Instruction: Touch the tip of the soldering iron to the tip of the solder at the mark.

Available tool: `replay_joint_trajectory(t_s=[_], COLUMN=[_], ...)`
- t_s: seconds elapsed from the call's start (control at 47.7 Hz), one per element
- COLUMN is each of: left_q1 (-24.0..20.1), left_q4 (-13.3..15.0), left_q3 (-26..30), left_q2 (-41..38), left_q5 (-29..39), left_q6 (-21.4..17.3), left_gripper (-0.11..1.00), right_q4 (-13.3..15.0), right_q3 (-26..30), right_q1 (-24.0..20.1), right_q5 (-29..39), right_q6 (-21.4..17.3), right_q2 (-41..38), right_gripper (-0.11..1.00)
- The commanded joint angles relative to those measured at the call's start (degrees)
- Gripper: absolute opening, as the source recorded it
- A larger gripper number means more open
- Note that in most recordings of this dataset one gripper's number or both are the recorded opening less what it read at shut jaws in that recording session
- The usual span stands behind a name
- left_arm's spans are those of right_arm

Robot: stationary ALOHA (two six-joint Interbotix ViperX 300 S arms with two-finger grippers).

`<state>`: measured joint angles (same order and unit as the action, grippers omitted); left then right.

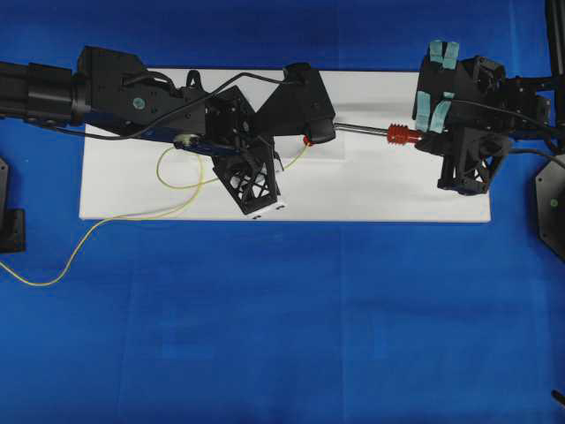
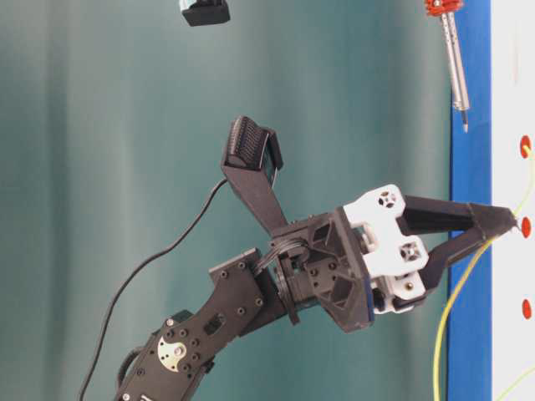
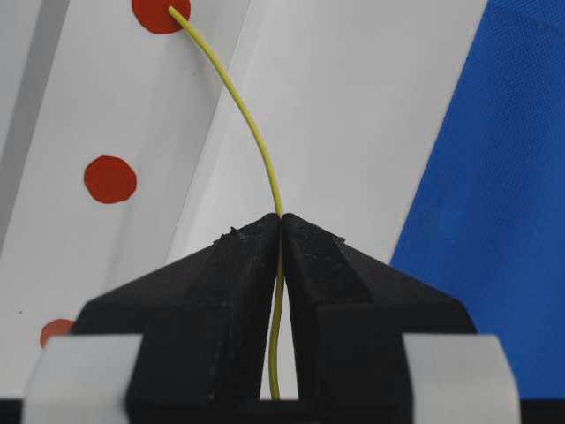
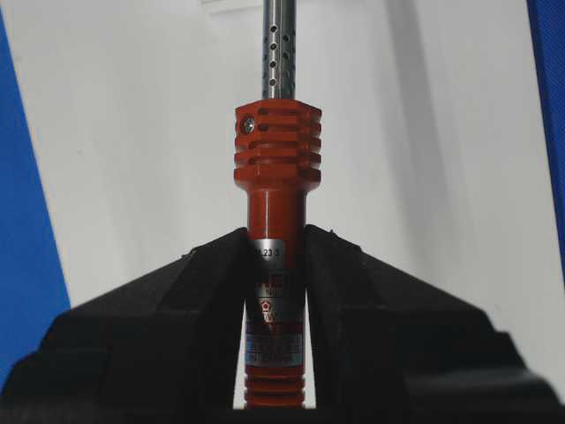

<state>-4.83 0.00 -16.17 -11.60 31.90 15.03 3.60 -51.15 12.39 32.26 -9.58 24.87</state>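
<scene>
A: Where was the solder (image 3: 256, 132)?

B: Pinched between the closed fingers of the left gripper (image 3: 281, 221). In the left wrist view the thin yellow wire ran up out of the fingertips in a gentle curve, and its free end lay on the edge of a red dot (image 3: 159, 13) on the white board (image 1: 371, 190). Two more red dots sat farther along the board in that view.

A: And the rest of the wire?

B: From overhead it looped back under the left arm, crossed the board's left half, ran off the near edge and curled onto the blue cloth (image 1: 291, 336) towards the left.

A: The soldering iron (image 4: 275, 177)?

B: Clamped by its red-orange handle in the right gripper (image 4: 275, 243), fingers closed on the labelled section just behind the ribbed collar. The perforated silver shaft pointed straight away from the wrist camera. Overhead, the iron lay level over the board's far half, collar near the right gripper (image 1: 424, 132) and shaft reaching left towards the left arm's camera housing.

A: Were the tips touching?

B: In the table-level view the iron's tip (image 2: 465, 125) stood apart from the solder's end (image 2: 525, 151) at the dot.
</scene>
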Motion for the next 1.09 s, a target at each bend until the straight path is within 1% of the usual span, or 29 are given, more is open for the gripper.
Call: replay_joint_trajectory(t_s=[0.0, 0.21, 0.608, 0.859, 1.069], left_q1=[-0.09, -0.09, -0.09, -0.09, 0.00], left_q4=[-0.18, -0.18, -0.18, -0.18, -0.09], left_q3=[1.23, 1.23, 1.05, 1.14, 1.05], left_q2=[0.88, 0.88, 0.88, 0.88, 0.97], left_q5=[-0.26, -0.18, 0.09, 0.09, 0.18], left_q6=[0.09, 0.18, 0.18, 0.18, 0.18], left_gripper=[0.03, 0.03, 0.03, 0.03, 0.03], right_q4=[0.09, 0.18, 0.09, 0.09, 0.00], right_q3=[0.62, 1.23, 4.39, 4.31, 4.13], right_q1=[0.09, 0.09, -0.09, -1.14, -1.14], right_q5=[-0.35, -1.05, -1.14, -1.85, -1.93], right_q6=[0.00, 0.00, 0.00, -0.09, -0.09], right_q2=[0.18, -2.11, -8.88, -9.58, -9.67], right_gripper=[0.06, 0.06, 0.06, 0.06, 0.06])
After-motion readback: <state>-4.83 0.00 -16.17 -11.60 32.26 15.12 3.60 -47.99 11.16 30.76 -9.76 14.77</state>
